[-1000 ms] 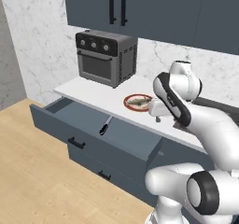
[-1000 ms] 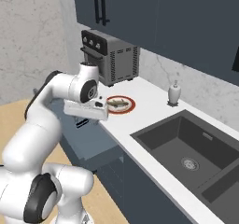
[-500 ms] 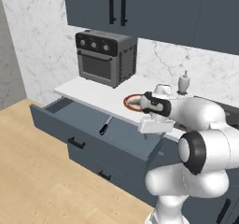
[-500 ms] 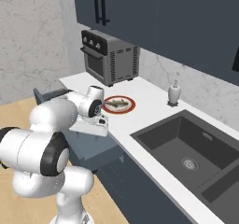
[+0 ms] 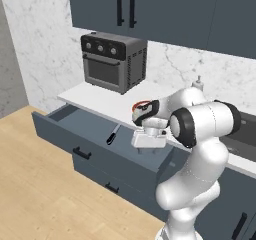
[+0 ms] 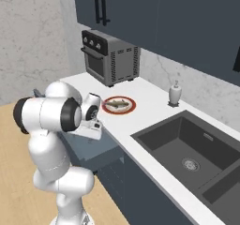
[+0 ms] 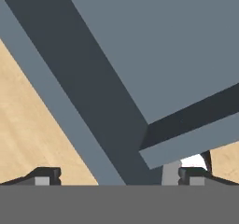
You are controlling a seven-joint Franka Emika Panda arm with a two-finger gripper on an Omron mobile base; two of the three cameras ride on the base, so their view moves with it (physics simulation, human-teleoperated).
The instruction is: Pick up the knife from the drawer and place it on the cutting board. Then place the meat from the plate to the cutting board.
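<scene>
Claw (image 7: 119,175): in the hand view the two dark fingertips are sitting wide apart at the bottom edge with nothing between them, so the claw is reading as released; in the left base view it is hanging at the end of the white hand, over the right part of the open drawer.
Drawer (image 5: 90,144): lying directly beneath the claw and stretching away to the claw's left; the hand view is looking down into its grey floor and one inner corner.
Knife (image 5: 113,134): lying flat on the drawer floor, lower than the claw and off to its left, a short way apart and not touching it; its long axis is running diagonally, black handle toward the drawer front, blade toward the back of the drawer.
Coming move (judgement): the claw is needing to travel left and down, turning so the fingertips straddle the handle across its width.
Plate (image 6: 119,105): sitting on the counter (image 6: 154,97) just behind the claw, carrying the meat (image 6: 117,105).
Hard to make out: the knife blade is looking thin and blurred; the white arm is covering part of the plate in the left base view.
</scene>
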